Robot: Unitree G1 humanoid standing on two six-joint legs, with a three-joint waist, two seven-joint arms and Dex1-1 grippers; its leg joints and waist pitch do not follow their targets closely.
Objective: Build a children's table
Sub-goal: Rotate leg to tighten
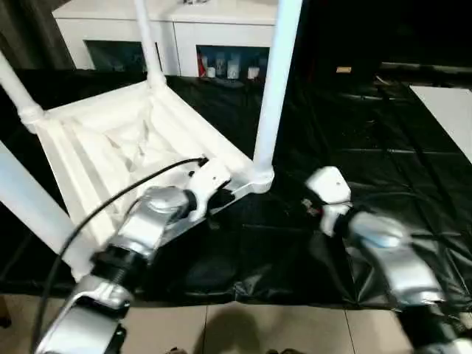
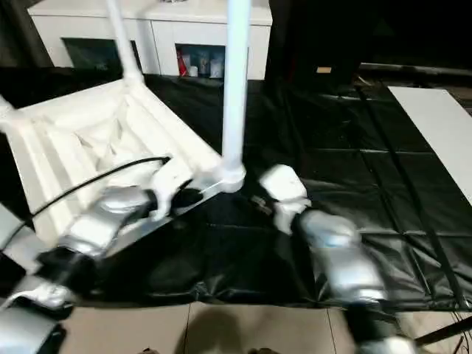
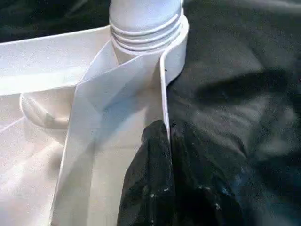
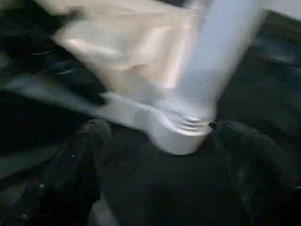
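From the head, the children's table (image 1: 118, 140) lies upside down on the black-covered work table (image 1: 383, 147), legs up, at ten o'clock of the right gripper (image 4: 155, 165). In the left wrist view, the left gripper (image 3: 167, 141) is clenched on the tabletop's rim beside a corner socket (image 3: 146, 28). In the right wrist view, the fingers (image 4: 80, 165) are spread, released, the leg's (image 4: 221, 61) base between them.

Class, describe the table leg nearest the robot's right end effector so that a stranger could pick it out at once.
Start at the large black-covered work table, where the small white plastic children's table lies upside down. Go to its corner nearest the right end effector. The long white tube leg standing upright in that round corner socket is the one; the other legs rise from corners farther left.
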